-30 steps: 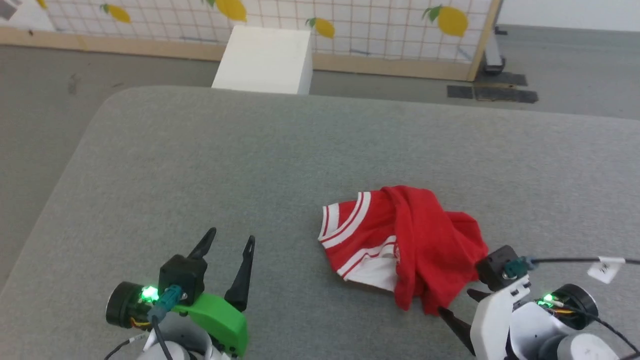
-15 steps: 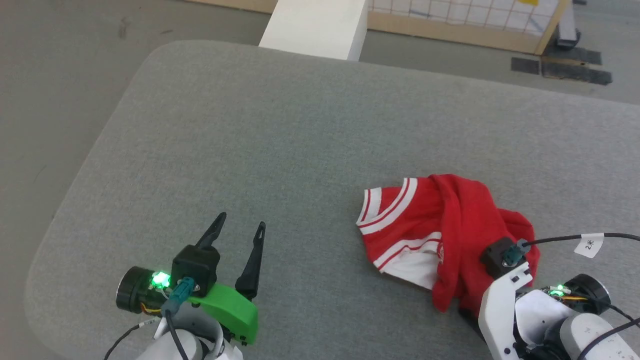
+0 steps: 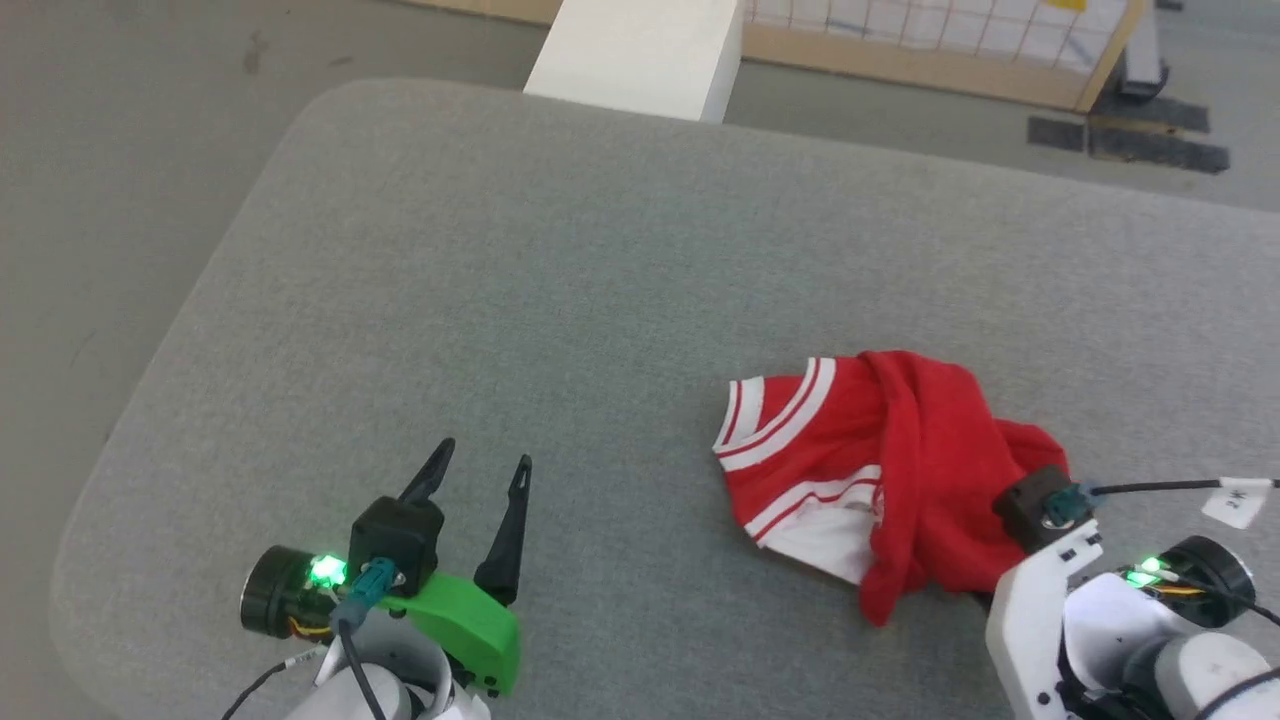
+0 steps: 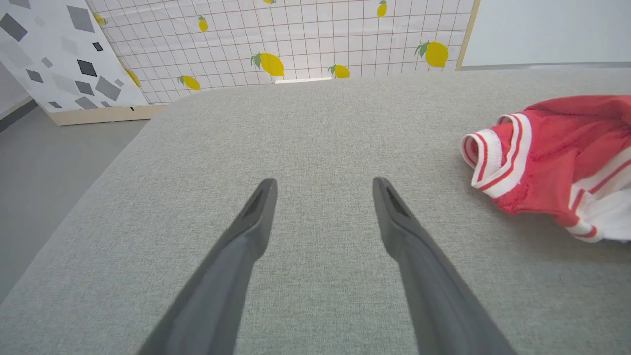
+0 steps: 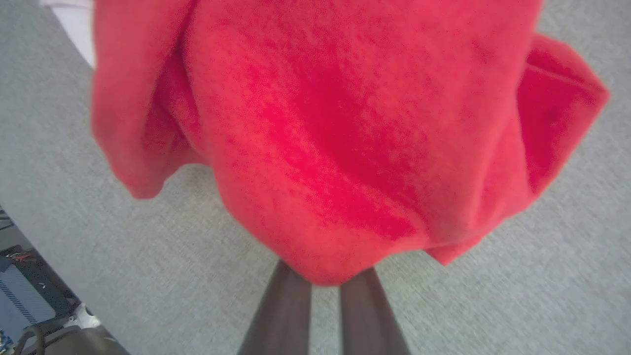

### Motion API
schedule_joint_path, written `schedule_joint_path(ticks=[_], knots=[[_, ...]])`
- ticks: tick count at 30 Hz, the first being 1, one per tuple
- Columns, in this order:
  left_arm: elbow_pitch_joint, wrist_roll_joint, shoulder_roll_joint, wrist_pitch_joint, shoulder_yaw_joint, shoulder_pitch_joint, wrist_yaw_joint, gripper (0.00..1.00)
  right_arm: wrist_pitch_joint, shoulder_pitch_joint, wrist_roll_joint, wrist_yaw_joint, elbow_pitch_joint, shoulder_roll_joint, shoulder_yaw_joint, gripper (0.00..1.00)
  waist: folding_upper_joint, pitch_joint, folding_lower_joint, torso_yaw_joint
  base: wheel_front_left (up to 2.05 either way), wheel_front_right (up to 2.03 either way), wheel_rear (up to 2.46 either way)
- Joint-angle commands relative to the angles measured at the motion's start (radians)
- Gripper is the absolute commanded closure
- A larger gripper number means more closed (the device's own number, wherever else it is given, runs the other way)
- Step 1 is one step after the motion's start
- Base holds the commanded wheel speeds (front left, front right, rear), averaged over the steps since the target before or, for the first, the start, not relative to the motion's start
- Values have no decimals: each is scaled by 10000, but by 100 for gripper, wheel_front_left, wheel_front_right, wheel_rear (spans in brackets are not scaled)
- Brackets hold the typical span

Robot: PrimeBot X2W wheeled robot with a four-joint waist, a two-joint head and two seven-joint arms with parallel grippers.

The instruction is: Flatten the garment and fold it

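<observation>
red garment heaped lower right, near edge pinched in closed right gripper, left gripper wide, empty; flattening barely begun, next probably lift and spread.

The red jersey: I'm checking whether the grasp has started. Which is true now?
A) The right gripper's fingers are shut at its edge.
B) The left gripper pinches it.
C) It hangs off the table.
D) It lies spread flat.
A: the right gripper has its fingers nearly together, tips buried under the red jersey at its edge; the left gripper stands open, apart from it.
</observation>
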State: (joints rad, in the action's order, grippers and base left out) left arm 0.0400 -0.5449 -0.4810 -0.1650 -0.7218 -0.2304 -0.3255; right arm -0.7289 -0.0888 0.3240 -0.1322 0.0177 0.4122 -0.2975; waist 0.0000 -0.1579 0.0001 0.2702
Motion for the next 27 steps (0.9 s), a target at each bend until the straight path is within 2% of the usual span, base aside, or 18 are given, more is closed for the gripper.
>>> schedule_joint_path(ticks=[1,5,11,16,21,22,23,27], knots=[[39,-101,-1,5,33,9,26,0,30,180,117,15,-290,132,137,100,0,613,-1,-550,0,0,0],[65,-247,-21,55,28,150,48,0,-316,514,304,15,-1363,679,634,100,0,1017,-1,-892,0,0,0],[-12,-325,18,117,0,121,57,0,-942,823,177,15,-2183,1936,2160,100,0,1090,-1,-1086,0,0,0],[-80,-251,125,39,-56,-75,86,0,-6,492,-731,15,-1508,2735,3332,100,0,724,-1,-953,0,0,0],[-22,-195,181,-51,-86,-242,130,0,1030,-412,-1085,15,-375,2579,3166,100,0,284,-1,-769,0,0,0],[7,-189,188,-55,-94,-268,136,0,1098,-590,-1116,15,-75,2521,2903,74,0,236,-1,-743,0,0,0],[31,-186,195,-58,-101,-294,143,0,1110,-734,-1157,15,224,2485,2616,0,0,194,-1,-717,0,0,0],[133,-217,212,-54,-114,-332,156,0,1209,-1168,-1027,15,927,2168,1909,0,0,201,-1,-692,0,0,0]])
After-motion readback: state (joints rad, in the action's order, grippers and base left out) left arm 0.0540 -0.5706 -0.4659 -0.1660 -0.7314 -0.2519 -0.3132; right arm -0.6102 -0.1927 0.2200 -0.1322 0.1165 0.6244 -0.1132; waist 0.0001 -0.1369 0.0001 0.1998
